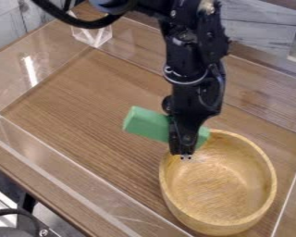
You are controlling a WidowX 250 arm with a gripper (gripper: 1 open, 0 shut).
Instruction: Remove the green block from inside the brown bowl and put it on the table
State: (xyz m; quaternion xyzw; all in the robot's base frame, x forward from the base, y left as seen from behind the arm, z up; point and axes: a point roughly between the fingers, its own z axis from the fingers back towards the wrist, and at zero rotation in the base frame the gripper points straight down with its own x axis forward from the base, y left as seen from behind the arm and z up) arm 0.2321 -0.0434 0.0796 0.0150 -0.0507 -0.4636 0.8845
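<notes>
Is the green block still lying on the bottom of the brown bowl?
No. The green block is outside the brown bowl, beside its rim at the gripper; the bowl's floor is bare.
</notes>
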